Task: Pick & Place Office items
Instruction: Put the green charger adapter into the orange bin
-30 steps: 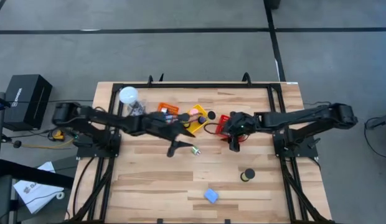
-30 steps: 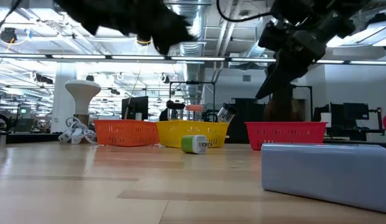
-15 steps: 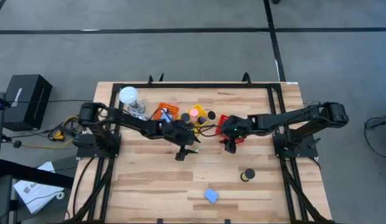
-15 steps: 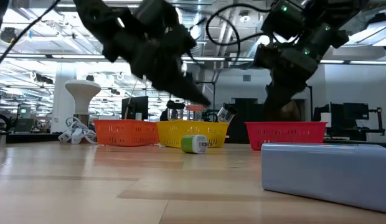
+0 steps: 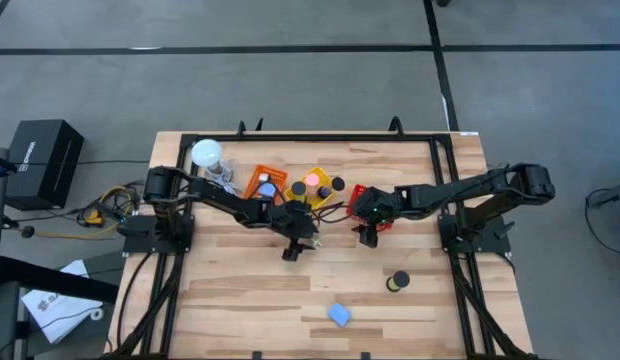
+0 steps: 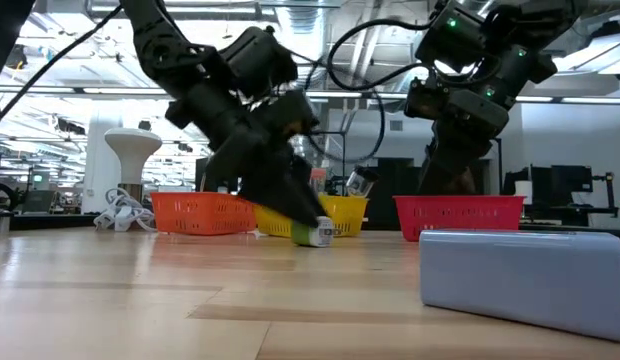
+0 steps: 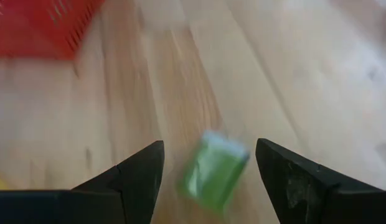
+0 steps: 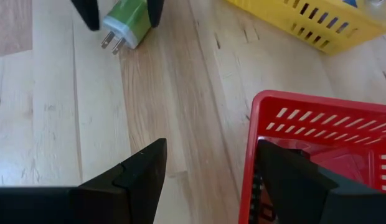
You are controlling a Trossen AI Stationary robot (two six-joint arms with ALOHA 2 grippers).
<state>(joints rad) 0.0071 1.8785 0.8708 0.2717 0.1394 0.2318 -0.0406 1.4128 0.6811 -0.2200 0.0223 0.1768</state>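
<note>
A green-and-white plug adapter (image 7: 213,171) lies on its side on the wooden table (image 5: 240,290), in front of the yellow basket (image 5: 312,203). My left gripper (image 7: 210,144) has come down slanting over it and is open, one finger on either side of the adapter (image 8: 126,28), with a gap showing to each. My right gripper (image 8: 211,144) hangs open and empty at the near left corner of the red basket (image 8: 317,149). A black cylinder (image 5: 397,282) and a light-blue block (image 5: 339,314) rest on the near half of the table.
The orange basket (image 5: 265,183), yellow basket and red basket (image 5: 362,200) stand in a row across the table's middle, with items in them. A white globe (image 5: 207,153) stands at the far left. The black frame rails (image 5: 320,137) edge the table. Bare wood lies near left.
My left gripper has come down from high above the table and tipped downward, ending around the green adapter, which has stayed where it was. My right gripper has sunk a little beside the red basket.
</note>
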